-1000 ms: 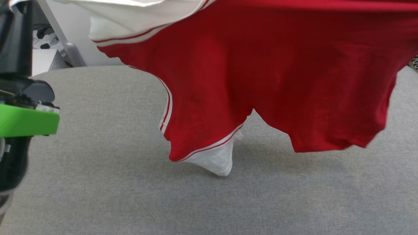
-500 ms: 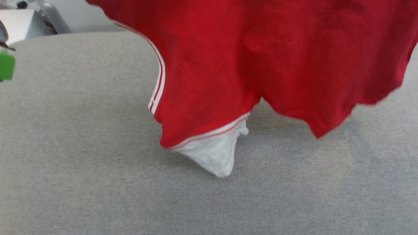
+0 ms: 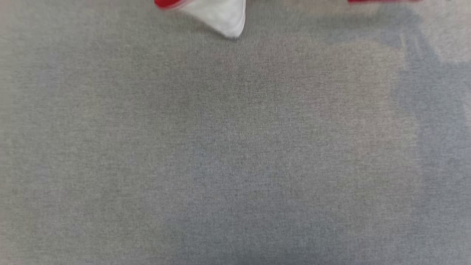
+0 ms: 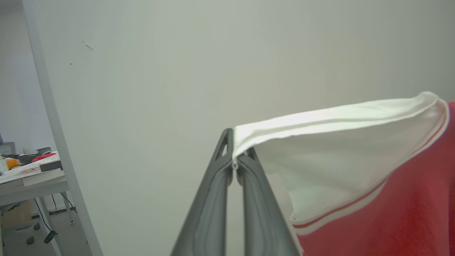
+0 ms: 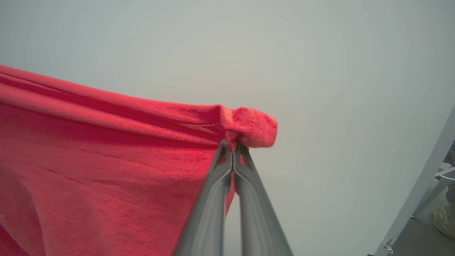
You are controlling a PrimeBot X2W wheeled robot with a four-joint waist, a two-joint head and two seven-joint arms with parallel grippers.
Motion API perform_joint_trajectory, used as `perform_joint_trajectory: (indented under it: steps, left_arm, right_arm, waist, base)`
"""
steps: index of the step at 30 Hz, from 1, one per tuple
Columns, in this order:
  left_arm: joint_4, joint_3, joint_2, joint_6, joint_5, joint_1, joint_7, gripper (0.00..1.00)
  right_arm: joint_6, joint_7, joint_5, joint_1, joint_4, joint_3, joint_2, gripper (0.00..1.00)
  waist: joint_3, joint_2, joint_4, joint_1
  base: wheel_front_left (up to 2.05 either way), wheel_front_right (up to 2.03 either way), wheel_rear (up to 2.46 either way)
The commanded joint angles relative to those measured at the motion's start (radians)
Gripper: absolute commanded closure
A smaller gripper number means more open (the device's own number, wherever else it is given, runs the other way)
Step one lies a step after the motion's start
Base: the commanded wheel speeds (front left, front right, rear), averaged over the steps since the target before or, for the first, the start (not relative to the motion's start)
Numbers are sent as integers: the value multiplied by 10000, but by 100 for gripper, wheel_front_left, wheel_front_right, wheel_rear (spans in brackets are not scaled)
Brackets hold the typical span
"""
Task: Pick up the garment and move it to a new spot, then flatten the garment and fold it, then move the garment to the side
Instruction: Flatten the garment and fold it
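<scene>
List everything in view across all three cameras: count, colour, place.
jersey T-shirt: one, red with white sleeves and striped trim, hanging between the two end effectors; a white sleeve tip shows at the top of the head view.
fabric-covered surface: one, grey, below the shirt.
wall: one, off-white, behind the shirt.
upright post: one in each wrist view, pale grey, at the outer side.
desk: one, white, cluttered, far left of the left wrist view.
person's shoe: one, pale, lower right of the right wrist view.
left end effector: one, dark grey, shut on the white sleeve edge.
right end effector: one, dark grey, shut on a bunched red edge.
</scene>
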Motion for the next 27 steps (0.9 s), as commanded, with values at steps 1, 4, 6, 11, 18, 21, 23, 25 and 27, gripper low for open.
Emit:
perform_joint_trajectory:
  steps: [1,4,6,11,18,21,23,25,27]
  left_arm:
    - [548,87,-17,-35,210,-669,-159,100]
    - [2023,-202,-414,-328,683,-2167,-613,100]
    - [2952,-435,-643,-540,1024,-3092,-906,100]
    - [4895,-792,-1154,-837,1735,-5049,-1820,100]
    - [7047,-906,-1657,-1032,2301,-6858,-3349,100]
    - [7218,-935,-1722,-1140,2623,-6989,-3628,100]
    - [6996,-950,-1787,-1268,2866,-6758,-3663,100]
    - [6660,-732,-1923,-1350,2909,-6242,-3669,100]
    - [6373,-473,-2098,-1393,2877,-5565,-3671,100]
  right_arm:
    - [-98,-164,-237,-440,448,45,53,100]
    - [-98,-612,-795,-1653,1472,510,363,100]
    - [-98,-941,-1021,-2389,2165,674,627,100]
    - [-98,-1926,-1639,-3800,3772,946,1208,100]
    - [-98,-3607,-2468,-5009,5691,898,1814,100]
    - [-98,-4002,-2572,-5152,6349,918,1987,100]
    - [-98,-4162,-2731,-5116,6629,1199,2025,100]
    - [-98,-4352,-2693,-4962,6834,1488,2038,100]
    - [-98,-4536,-2597,-4757,7020,1668,1998,100]
  waist:
    - [1284,0,-113,-2]
    - [1761,0,-147,-2]
    - [2007,0,-173,-2]
    - [2369,0,-229,-2]
    - [2665,0,-185,-2]
    - [2755,0,-107,-2]
    - [2826,0,-42,-2]
    - [2887,0,26,-2]
    - [2898,0,104,-2]
  base:
    - [0,0,0]
    - [0,0,0]
    - [0,0,0]
    - [0,0,0]
    - [0,0,0]
    - [0,0,0]
    - [0,0,0]
    - [0,0,0]
    - [0,0,0]
